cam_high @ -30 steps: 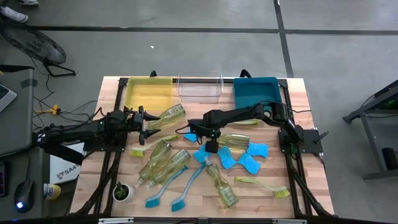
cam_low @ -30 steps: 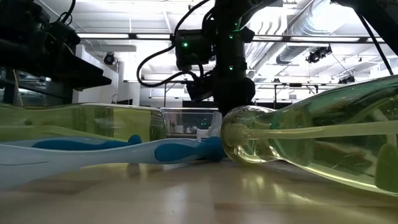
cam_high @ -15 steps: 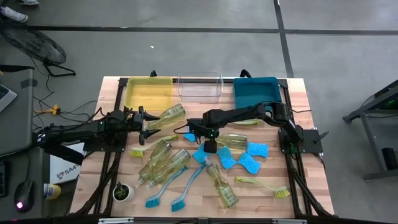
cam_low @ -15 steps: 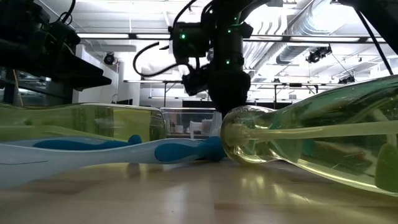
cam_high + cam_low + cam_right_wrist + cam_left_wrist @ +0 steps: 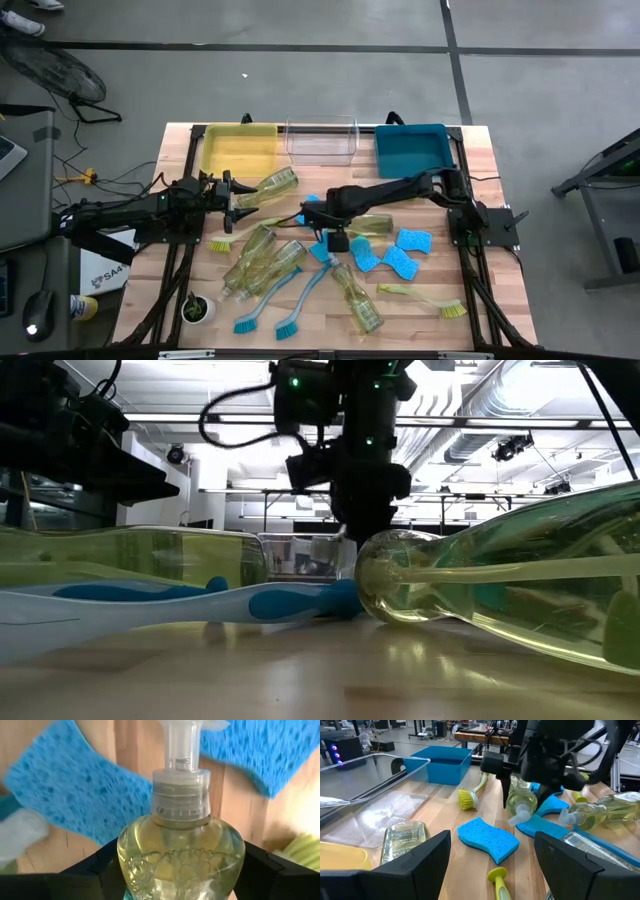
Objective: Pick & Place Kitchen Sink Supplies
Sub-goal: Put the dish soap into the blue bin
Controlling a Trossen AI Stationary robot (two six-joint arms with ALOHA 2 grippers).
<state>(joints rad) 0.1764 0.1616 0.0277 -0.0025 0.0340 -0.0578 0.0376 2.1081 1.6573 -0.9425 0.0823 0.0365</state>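
1. Two arms in view. The right arm has risen and shifted a little since a second ago, so the right gripper [image 5: 337, 238] now sits in front of the clear bin [image 5: 320, 140], near mid-table, at the neck end of a soap bottle [image 5: 180, 855].
2. Its jaws have narrowed slightly and now press on both shoulders of that bottle, with the pump sticking out ahead. This looks like a grip just made, and the bottle is just coming up off the wood.
3. For the task, the pick is starting. The bottle is not yet placed, and the other bottles, sponges and brushes lie scattered in front of the clear bin.
4. The left gripper [image 5: 240, 196] waits left of the clear bin, jaws spread wide, holding nothing.
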